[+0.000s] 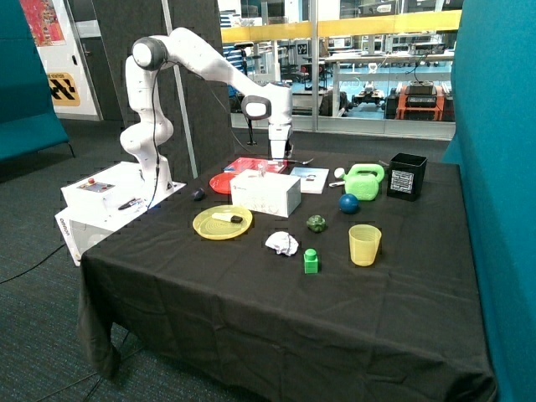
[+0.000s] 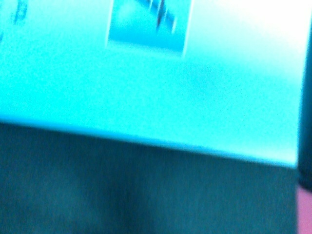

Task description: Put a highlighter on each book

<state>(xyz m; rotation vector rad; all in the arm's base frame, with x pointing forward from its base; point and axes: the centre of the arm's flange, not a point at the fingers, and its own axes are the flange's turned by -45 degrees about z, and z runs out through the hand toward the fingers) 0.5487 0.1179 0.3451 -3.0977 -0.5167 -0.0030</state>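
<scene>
Gripper [image 1: 280, 156] hangs low over the thin red-covered book [image 1: 255, 164], beside the thin white book [image 1: 306, 178]; whether it is open or closed cannot be told. One highlighter [image 1: 227, 217] lies apart on the round yellow plate [image 1: 203, 227], nearer the camera, past the white rectangular box [image 1: 265, 193].

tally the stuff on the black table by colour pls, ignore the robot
Red: 2, plate, book
White: 4, box, book, crumpled wad, highlighter
Yellow: 2, plate, cup
Green: 3, watering can, block, dark ball
Blue: 1, ball
Black: 1, bin
Purple: 1, small dark object
Total: at least 14

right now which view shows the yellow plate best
The outside view: the yellow plate sits whole on the black cloth, in front of the white box, with a small highlighter-like thing on it. The wrist view shows none of it.
</scene>
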